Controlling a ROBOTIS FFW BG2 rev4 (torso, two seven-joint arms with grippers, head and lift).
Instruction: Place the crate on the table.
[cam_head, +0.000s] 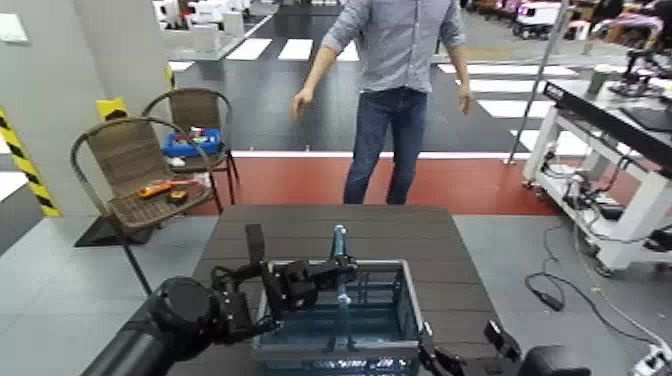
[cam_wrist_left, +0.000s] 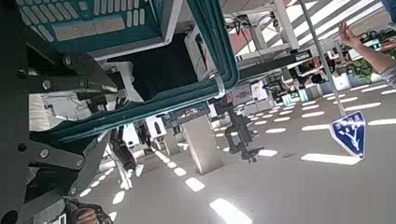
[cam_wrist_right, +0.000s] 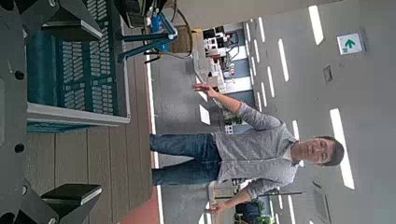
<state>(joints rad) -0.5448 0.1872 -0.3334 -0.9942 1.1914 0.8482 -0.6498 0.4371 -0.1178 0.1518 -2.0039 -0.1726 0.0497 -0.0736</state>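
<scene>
1. The crate (cam_head: 400, 290) is a rectangular, teal-blue plastic basket with lattice sides, a smooth grey rim and rounded corners. It sits upright within the outline of the table (cam_head: 380, 220), well back from the far edge and both far corners, towards the robot. The contact under its base is hidden.
2. The table's dark brown top is made of wide, matt slats running crosswise, with thin grooves between them. Bare slats show along the far edge and beside the crate at the left and right edges.
3. The crate's handle (cam_head: 341, 300) is a slim blue plastic bar, standing up across the middle of the opening.
4. The left gripper (cam_head: 335, 270), black and angular, reaches over the crate's left rim to the handle. Its fingers stand partly apart, with the bar running between them; whether either one touches the bar cannot be told.
5. The right gripper (cam_head: 462, 335) is beside the crate's right side, near the table's right edge. Its blocky black fingers are spread wide, with nothing held between them.
6. Beyond the far edge stands a person (cam_head: 400, 90) in a grey long-sleeved shirt and blue jeans, arms held out from the body.
7. Off the left edge are two woven brown chairs (cam_head: 125, 170) with curved tubular frames; a small blue plastic box (cam_head: 190, 145) rests on the farther one.
</scene>
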